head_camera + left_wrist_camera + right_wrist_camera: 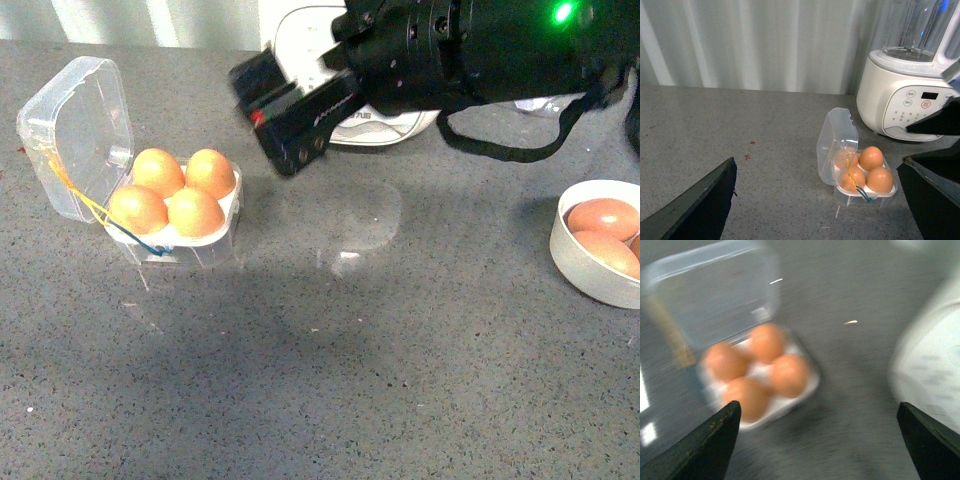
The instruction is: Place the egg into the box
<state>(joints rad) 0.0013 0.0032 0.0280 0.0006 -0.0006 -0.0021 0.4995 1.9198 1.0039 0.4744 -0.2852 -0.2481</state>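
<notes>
**Front view.** We see the box at the table's left with its lid raised. Eggs fill all four of its holes. The task's egg is one of these, but we cannot tell which. The right gripper hangs above the table to the right of the box, in front of a white blender. A bowl with more eggs sits at the far right.

**Left wrist view.** The left gripper has its fingers wide apart with nothing between them. Beyond them we see the box, and the blender behind it.

**Right wrist view.** This view is blurred. The right gripper's fingers are also spread and hold nothing, and the filled box lies beyond them.
</notes>
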